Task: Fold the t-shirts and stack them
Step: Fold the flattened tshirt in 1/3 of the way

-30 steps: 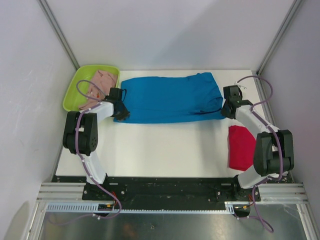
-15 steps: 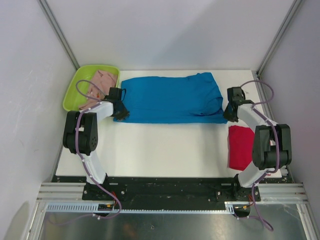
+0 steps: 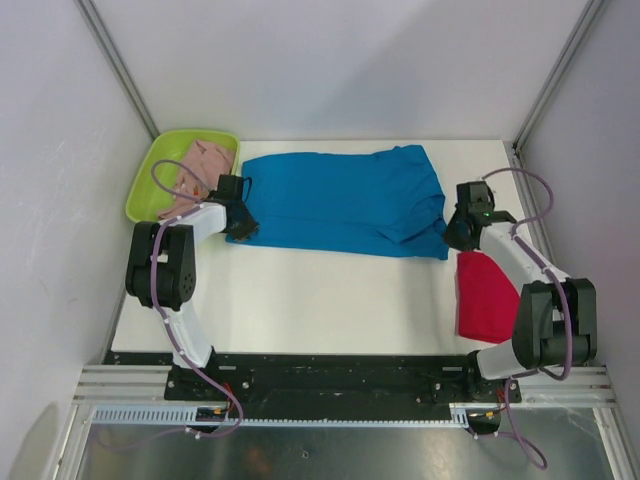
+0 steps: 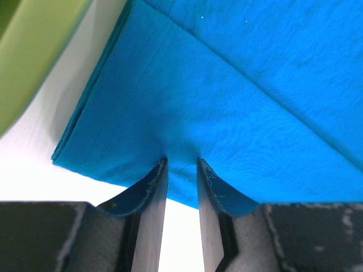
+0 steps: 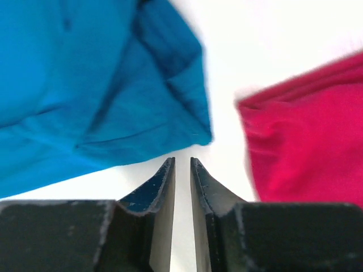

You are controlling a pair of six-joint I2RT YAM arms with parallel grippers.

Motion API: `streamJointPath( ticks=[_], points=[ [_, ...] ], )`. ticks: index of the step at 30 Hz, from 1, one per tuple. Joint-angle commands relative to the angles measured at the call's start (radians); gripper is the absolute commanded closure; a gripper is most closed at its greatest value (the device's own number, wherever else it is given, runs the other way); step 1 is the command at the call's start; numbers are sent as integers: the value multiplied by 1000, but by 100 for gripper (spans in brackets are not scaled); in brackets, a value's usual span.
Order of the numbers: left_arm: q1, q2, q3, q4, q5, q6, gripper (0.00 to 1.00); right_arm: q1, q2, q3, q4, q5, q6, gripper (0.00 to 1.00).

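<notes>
- The tabletop (image 3: 330,300) is flat, white and smooth. It has plain pale walls (image 3: 330,60) on three sides and thin metal posts (image 3: 118,70) in the far corners.
- A lime-green tray (image 3: 140,190) made of shiny plastic sits in the far left corner. It has round corners and a raised rim.
- A pink t-shirt (image 3: 200,165) lies bunched up inside the tray. It looks soft and crumpled.
- The blue t-shirt (image 3: 340,200) lies across the far half of the tabletop, folded into a long, wide strip. The cloth is soft and mostly smooth. Its right end is rumpled, with one corner flopped over.
- The red t-shirt (image 3: 485,295) lies folded in a neat oblong near the right edge of the tabletop. It is just beside the blue one's right end, with a strip of white between them.
- The left fingers (image 3: 241,228) are at the near left corner of the blue t-shirt. They are parted a little at its edge, and the cloth lies smooth there.
- The right fingers (image 3: 455,236) are over the bare white strip between the blue and red shirts. They are apart just a crack and have nothing in them.
</notes>
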Motion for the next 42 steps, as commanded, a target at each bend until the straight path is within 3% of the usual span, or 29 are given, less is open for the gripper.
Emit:
streamJointPath(
  ticks=[1, 5, 13, 22, 42],
  points=[
    [21, 32, 7, -45, -56, 5, 67, 98, 32, 59, 90, 9, 21, 81],
    [21, 33, 15, -46, -47, 4, 67, 155, 144, 89, 127, 6, 34, 87],
    [21, 39, 18, -47, -39, 4, 67, 204, 285, 111, 234, 4, 34, 88],
    [21, 36, 17, -45, -44, 6, 67, 229, 318, 121, 266, 16, 43, 77],
    [20, 28, 16, -45, -43, 11, 67, 245, 496, 328, 278, 54, 5, 71]
  ],
)
